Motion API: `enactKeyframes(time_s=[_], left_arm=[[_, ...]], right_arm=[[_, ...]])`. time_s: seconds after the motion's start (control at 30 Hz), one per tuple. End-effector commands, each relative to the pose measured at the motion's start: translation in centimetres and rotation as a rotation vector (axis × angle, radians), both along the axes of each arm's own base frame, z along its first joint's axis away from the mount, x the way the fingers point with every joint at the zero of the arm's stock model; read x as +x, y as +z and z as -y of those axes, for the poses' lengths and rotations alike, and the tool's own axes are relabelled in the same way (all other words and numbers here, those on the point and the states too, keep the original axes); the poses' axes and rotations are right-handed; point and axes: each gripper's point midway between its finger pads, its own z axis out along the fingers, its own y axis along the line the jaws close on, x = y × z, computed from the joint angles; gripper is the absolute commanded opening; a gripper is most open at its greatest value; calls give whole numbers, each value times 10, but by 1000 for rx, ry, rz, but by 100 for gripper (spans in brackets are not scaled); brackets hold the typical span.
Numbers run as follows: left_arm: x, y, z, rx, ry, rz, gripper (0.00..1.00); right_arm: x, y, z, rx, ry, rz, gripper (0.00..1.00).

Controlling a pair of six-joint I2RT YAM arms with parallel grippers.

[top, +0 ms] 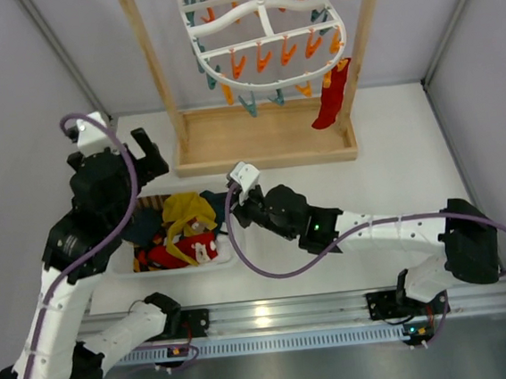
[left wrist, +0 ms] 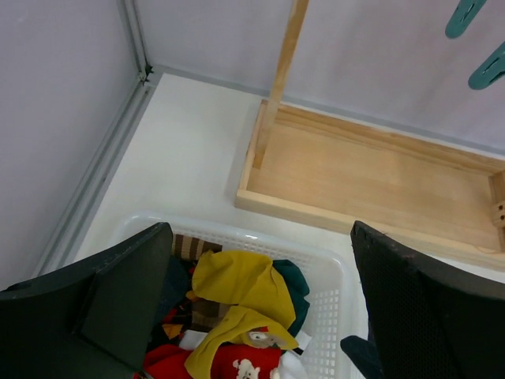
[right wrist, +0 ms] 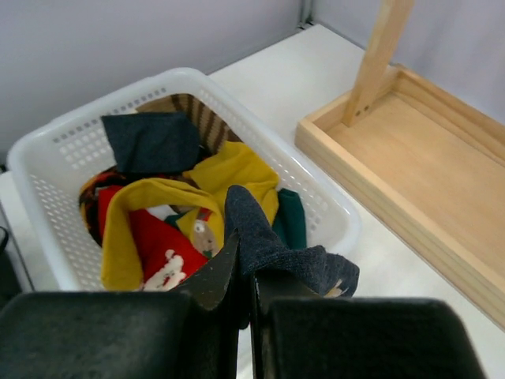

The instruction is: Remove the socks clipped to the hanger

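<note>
My right hand (right wrist: 245, 278) was pinched fully shut on the dark sock (right wrist: 272, 246), gripping it near one end while the rest flopped by the right end of the white basket (right wrist: 47, 150). My left hand (left wrist: 260, 260) hung above the same basket with its fingers spread as wide as they go and nothing between them. A yellow sock (left wrist: 234, 278) lay on the heap inside, among other socks.

The plain red sock (top: 330, 98) hung from the right side of the white hanger (top: 260, 29), pinned at its top by two pegs and dangling just beside the right post of the wooden stand (top: 266, 136). I judged it light and entirely limp. It would fold and swing at a touch, and it gave nothing firm to push against. The fabric looked grippy enough not to slide between my fingers. I thought the best hold was high up, just under the pegs, so a downward pull would work on the clips and not merely stretch the cloth. The hanger hung free and would likely sway.

The surface (top: 394, 169) was plain white, with pale grey walls (top: 483, 60) close on three sides and a metal rail (top: 274, 313) along the near edge.
</note>
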Motion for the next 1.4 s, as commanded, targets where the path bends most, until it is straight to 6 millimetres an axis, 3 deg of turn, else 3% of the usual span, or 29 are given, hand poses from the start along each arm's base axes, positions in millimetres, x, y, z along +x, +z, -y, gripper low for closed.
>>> enactKeyframes(time_s=[0.0,0.13,0.27,0.4,0.53,0.77,0.8,0.83,0.87,0.9,0.93,0.97,1.0,1.23,1.3,1.37], left_arm=[[-25,17,-25,21,34,51,98],[-30,8,-35,-22,107,68,98],[-20,5,-31,-76,86,78,98],[-18,3,-56,-92,176,86,98],[-30,10,-79,-94,261,120,98],[-51,18,-98,-106,346,186,98],[-52,18,-99,-106,349,189,98],[-52,17,-99,-104,352,188,98],[-51,17,-99,-105,352,189,98],[-51,17,-99,-104,350,186,98],[-49,16,-97,-104,343,185,98],[-48,15,-97,-101,341,180,98],[-47,14,-96,-99,339,177,98],[-39,6,-90,-87,304,153,98],[-35,4,-85,-83,281,140,98],[-33,4,-83,-84,272,136,98]], right_arm=[[-12,25,-20,49,111,-15,0],[-19,26,-37,49,184,-22,0],[-22,30,-56,61,233,-29,0],[-18,31,-71,49,251,-22,0],[-20,46,-89,62,292,-14,0],[-28,45,-124,56,390,-32,0],[-24,23,-134,20,390,-62,0],[-20,29,-144,30,393,-60,0],[-19,19,-152,11,402,-75,0],[-16,-22,-165,-61,406,-114,0],[-11,-20,-176,-57,406,-113,0],[-9,-35,-183,-77,407,-133,0],[-6,-74,-191,-128,402,-180,0],[-15,-147,-191,-115,384,-343,0],[-14,-161,-191,-131,371,-358,0],[-12,-161,-192,-129,368,-351,2]])
